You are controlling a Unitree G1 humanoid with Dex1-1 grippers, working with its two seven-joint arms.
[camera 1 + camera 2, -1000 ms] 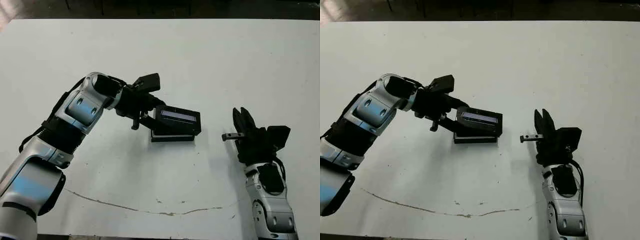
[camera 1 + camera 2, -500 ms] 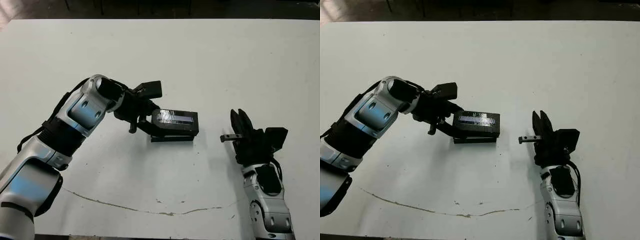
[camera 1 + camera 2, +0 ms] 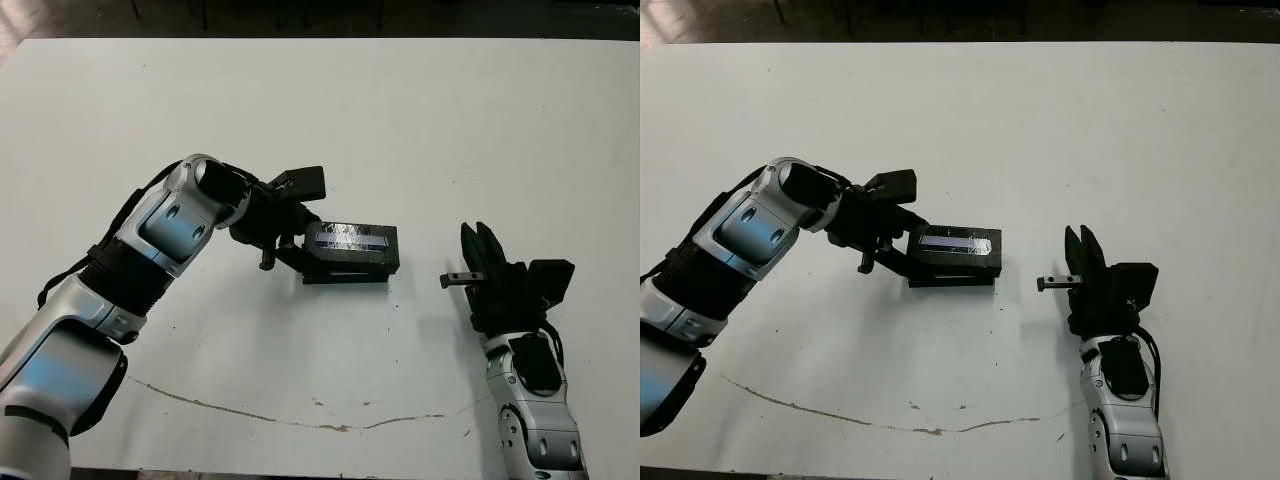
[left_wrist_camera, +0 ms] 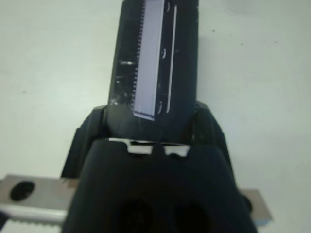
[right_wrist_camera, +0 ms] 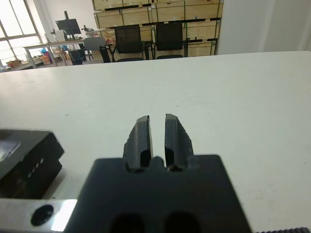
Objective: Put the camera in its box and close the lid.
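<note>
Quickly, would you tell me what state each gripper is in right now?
Left gripper: shut on the lid, over the box.
Right gripper: open, holding nothing.

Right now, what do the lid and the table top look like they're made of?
The lid looks like matte black plastic or card; its silvery strip glints like glossy foil or film, so I can't say which. The table looks like smooth white laminate, scuffed by a brown scratch line near the front.

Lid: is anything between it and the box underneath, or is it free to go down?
Nothing visible is in the way. The left pincer holds the lid right over the box; only its lower edge shows, so the inside is hidden.
</note>
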